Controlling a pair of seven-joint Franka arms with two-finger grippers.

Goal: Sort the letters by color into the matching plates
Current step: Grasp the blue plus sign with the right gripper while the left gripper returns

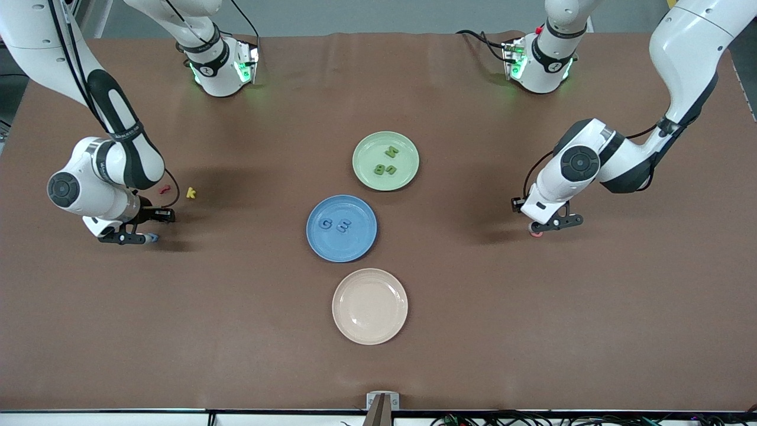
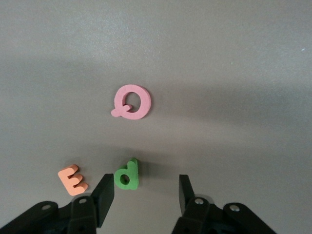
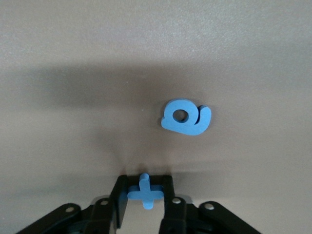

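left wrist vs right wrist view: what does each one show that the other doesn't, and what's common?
Left wrist only: pink Q, orange E and green p on the table, the p beside one finger of the left gripper, whose fingers stand apart with nothing clamped.

Right wrist only: blue a on the table, and the right gripper shut on the blue x.

Both: bare brown tabletop and the camera's own black fingers. No plate appears in either.
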